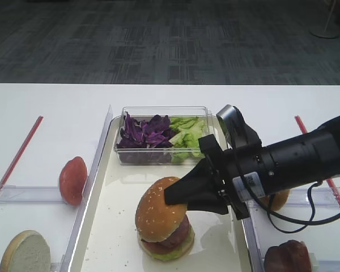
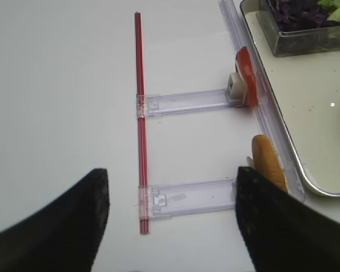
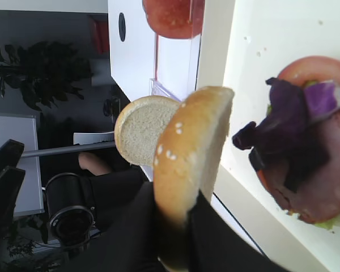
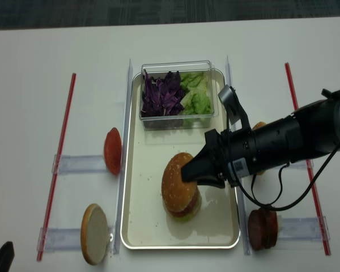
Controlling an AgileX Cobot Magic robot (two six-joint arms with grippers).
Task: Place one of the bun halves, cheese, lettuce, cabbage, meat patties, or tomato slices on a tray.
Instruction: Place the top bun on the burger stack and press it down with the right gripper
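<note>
My right gripper [image 1: 178,195] is shut on a sesame bun half [image 1: 157,212], gripping its edge. The bun half hangs tilted just over a stack on the cream tray [image 1: 119,187]. In the right wrist view the bun half [image 3: 190,153] stands on edge between the black fingers [image 3: 226,238]. Beside it the stack shows purple cabbage [image 3: 297,105] on a meat patty [image 3: 323,181]. More cabbage [image 1: 144,131] and lettuce [image 1: 187,133] fill a clear box at the tray's far end. My left gripper [image 2: 173,192] is open over bare table left of the tray.
A tomato slice [image 1: 72,180] and a pale bun half [image 1: 25,252] stand in clear holders left of the tray. Another bun [image 1: 279,199] and dark meat patties [image 1: 287,256] stand to its right. Red strips [image 2: 139,113] lie along both sides of the table.
</note>
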